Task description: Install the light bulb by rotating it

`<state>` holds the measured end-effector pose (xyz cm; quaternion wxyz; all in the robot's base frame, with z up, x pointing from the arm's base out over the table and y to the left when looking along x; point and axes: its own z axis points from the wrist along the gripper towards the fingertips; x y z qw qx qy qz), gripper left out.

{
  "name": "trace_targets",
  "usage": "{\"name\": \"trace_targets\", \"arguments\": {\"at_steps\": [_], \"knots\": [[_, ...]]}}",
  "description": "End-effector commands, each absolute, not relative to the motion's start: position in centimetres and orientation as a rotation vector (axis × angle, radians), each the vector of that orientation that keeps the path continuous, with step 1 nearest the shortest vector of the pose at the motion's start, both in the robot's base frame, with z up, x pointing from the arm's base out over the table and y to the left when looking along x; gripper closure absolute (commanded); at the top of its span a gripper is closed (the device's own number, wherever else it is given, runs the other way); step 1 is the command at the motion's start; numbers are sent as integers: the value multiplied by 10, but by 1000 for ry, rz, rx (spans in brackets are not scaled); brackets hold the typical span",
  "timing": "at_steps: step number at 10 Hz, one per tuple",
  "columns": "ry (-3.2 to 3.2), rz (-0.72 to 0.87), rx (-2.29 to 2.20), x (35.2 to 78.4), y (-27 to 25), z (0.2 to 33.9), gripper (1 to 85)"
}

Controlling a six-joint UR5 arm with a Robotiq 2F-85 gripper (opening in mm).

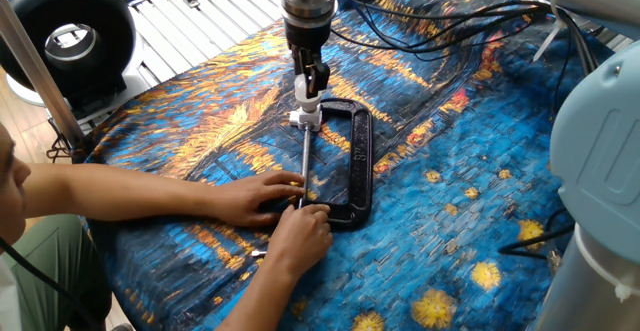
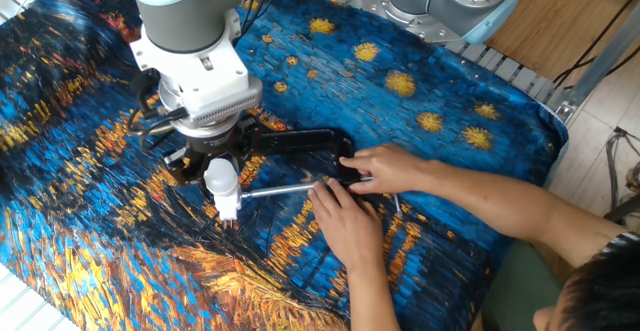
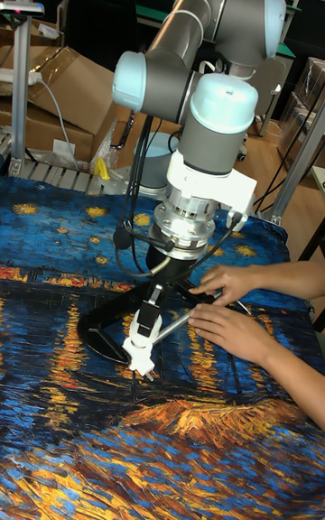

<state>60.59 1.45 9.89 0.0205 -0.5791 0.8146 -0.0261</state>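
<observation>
The small white light bulb (image 1: 305, 92) (image 2: 219, 178) (image 3: 143, 325) stands upright on the white socket base (image 1: 306, 120) (image 2: 229, 208) (image 3: 138, 358). That base is held at the end of a black C-clamp (image 1: 356, 161) (image 2: 300, 139) lying on the cloth. My gripper (image 1: 314, 77) (image 2: 216, 167) (image 3: 152, 296) comes straight down from above and is shut on the light bulb, with its dark fingers on either side. A person's two hands (image 1: 262, 197) (image 2: 350, 216) (image 3: 230, 321) hold the clamp's metal screw rod (image 1: 305, 166).
A blue and orange painted cloth (image 1: 450, 211) covers the table. A black round fan (image 1: 70, 36) stands at the far left corner. Cables (image 1: 430, 16) trail behind the arm. My own arm's base (image 1: 600, 171) rises at the right edge. The person's forearms (image 2: 480, 206) reach across the near side.
</observation>
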Motion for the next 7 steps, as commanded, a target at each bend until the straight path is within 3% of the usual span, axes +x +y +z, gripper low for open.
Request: {"name": "trace_targets", "arguments": {"at_steps": [1,7], "knots": [[2531,-68,-1776,605,16,98,313],[2557,-82,-1734,605,14,97,410]]}}
